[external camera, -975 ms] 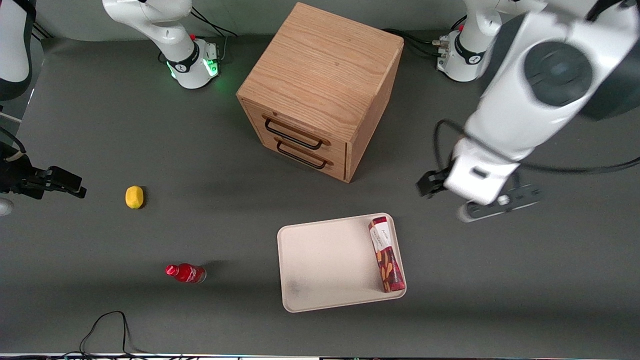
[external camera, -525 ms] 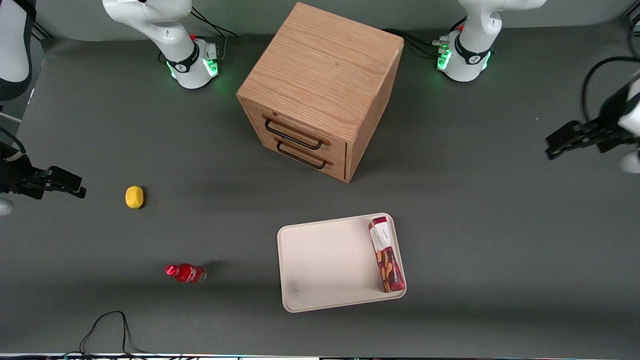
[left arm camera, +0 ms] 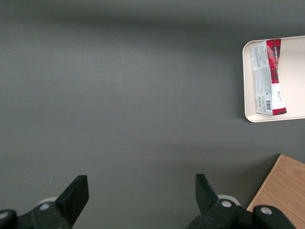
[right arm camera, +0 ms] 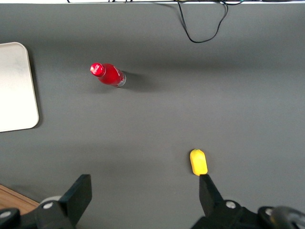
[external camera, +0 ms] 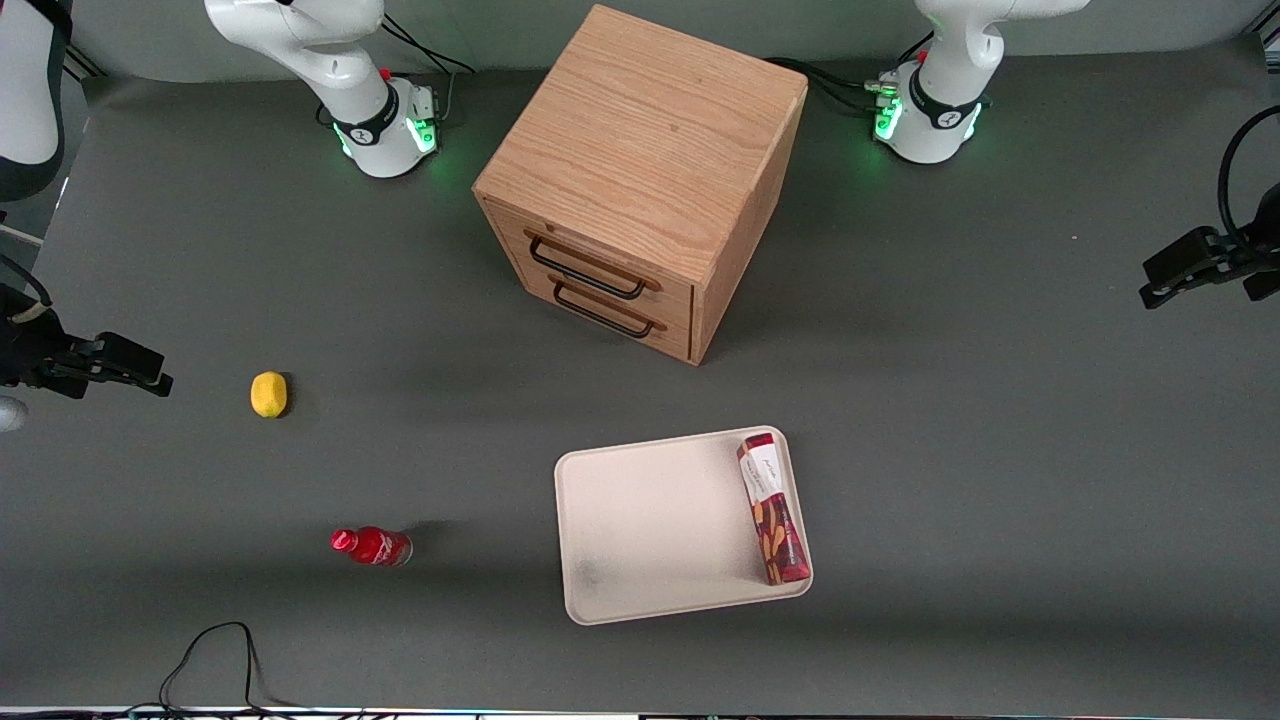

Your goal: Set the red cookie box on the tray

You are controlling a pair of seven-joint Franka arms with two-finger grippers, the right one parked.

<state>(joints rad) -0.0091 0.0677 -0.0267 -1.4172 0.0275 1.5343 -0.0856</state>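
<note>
End effector (external camera: 1165,278): raised over bare surface at the working arm's end, well apart from all objects; fingers (left arm camera: 76,193) spread wide, released, grasping nothing.
Red cookie box (external camera: 772,507): flat inside the tray, lengthwise along the short rim nearest the end effector, white-label end pointing away from the front camera; well apart from the end effector and nearer the front camera than it.
Tray (external camera: 650,520): flat on the surface, nearer the front camera than the end effector; faint grey smudge near one corner; holds only the box.
Surface (external camera: 1000,480): dark grey mat, bare beneath the end effector.
Wooden cabinet (external camera: 640,170): two drawers, both shut, dark handles; toward the table middle from the end effector, tray lying in front of it.
Red bottle (external camera: 372,546): on its side, toward the parked arm's end, far from the end effector.
Yellow fruit (external camera: 268,393): farther still toward the parked arm's end, well apart from the bottle.
Black cable (external camera: 215,655): looped at the surface edge nearest the front camera.
</note>
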